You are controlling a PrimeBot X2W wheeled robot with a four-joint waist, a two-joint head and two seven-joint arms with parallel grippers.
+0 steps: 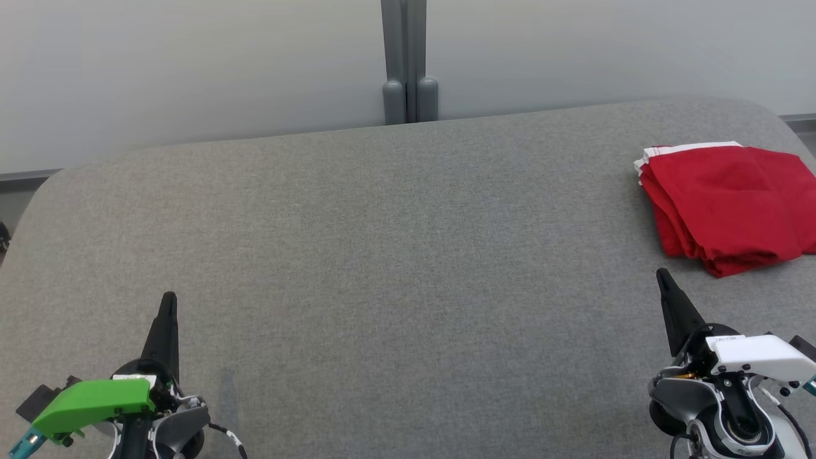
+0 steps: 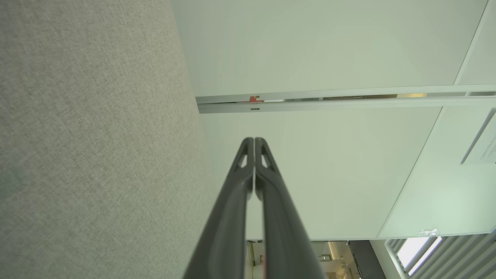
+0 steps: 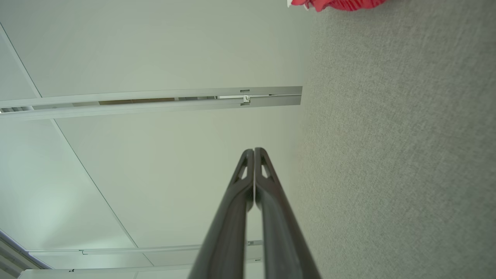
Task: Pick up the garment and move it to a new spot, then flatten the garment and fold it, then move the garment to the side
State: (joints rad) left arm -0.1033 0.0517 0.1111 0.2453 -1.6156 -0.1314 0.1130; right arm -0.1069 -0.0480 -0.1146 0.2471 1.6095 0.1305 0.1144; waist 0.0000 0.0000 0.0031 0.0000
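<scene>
Red cloth garment with white trim [image 1: 727,207]: folded into a compact stack, lying flat at the grey surface's far right.

Matt grey woven cloth is covering the tabletop [image 1: 382,223], and a soft red cloth garment [image 1: 727,204] is lying on it.
The weave is looking coarse and fuzzy. The left claw [image 1: 169,299] and right claw [image 1: 662,275] are looking like smooth, dark, faintly shiny plastic, with a green plastic cover [image 1: 89,401] and a white plastic cover [image 1: 758,354]. Wall panels [image 1: 191,76] are looking smooth and matt.
</scene>
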